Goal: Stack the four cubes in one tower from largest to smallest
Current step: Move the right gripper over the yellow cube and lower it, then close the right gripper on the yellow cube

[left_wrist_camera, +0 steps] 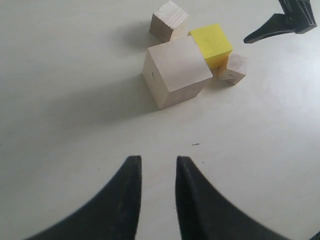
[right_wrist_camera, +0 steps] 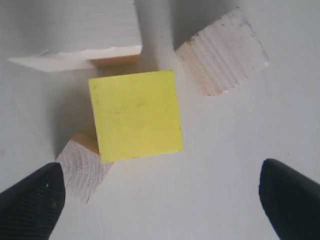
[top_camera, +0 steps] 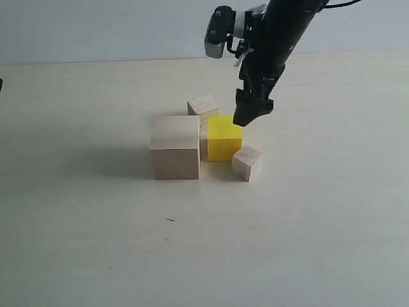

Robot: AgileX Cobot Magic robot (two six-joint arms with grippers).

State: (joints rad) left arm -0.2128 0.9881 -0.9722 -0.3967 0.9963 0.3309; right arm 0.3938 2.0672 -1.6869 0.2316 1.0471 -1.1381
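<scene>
The four cubes sit in a loose cluster on the pale tabletop (top_camera: 77, 243), about midway across and nearer its far edge, each resting on the surface and none on another; the large pale wood cube (top_camera: 174, 155) stands on the left side of the group, with the yellow cube (top_camera: 224, 137) just beside its right face; one small wood cube (top_camera: 203, 106) lies behind them toward the far edge, turned at an angle, and the other small wood cube (top_camera: 246, 162) sits at the yellow cube's near right corner, touching it or very nearly. The right gripper (top_camera: 251, 115) hangs directly over the yellow cube, its jaws spread wide and holding nothing; the left gripper (left_wrist_camera: 157, 170) hovers well back from the cluster on the left, fingers only narrowly parted and empty.
</scene>
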